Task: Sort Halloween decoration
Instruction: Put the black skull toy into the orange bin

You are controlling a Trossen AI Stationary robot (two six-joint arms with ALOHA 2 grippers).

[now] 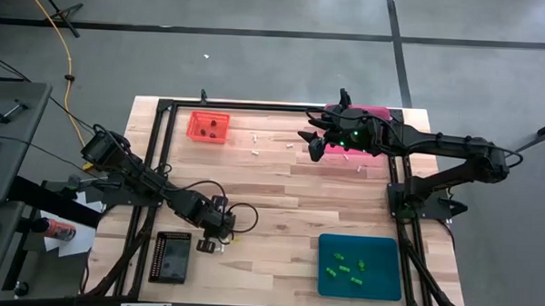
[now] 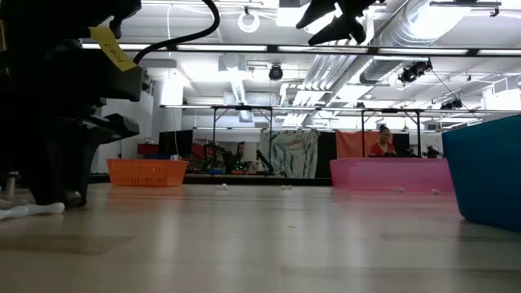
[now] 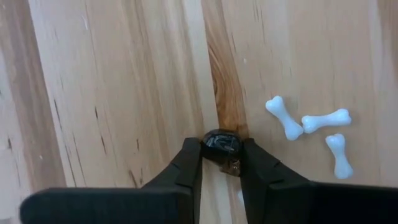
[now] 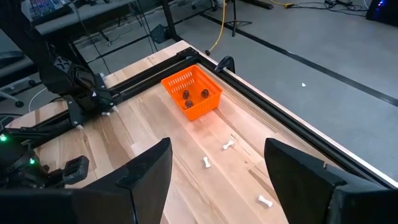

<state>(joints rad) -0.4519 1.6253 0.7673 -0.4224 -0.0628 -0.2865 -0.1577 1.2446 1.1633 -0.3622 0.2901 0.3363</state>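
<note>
Wooden table carries 4 trays: teal with green trinkets, pink under the right arm, orange holding dark pieces, and black near the left arm. The right gripper hangs above the table by the pink tray, jaws wide and empty. The left gripper is down at the tabletop beside the black tray, its fingers pinched nearly together on a dark trinket, which sits against the wood between the tips. 3 white bones lie just beside it, untouched. To finish this pick cleanly, I would confirm the squeeze is firm and centred, then lift straight up, since a sideways drag could scatter the bones. The dark pieces in the orange tray suggest that is the likely destination.
</note>
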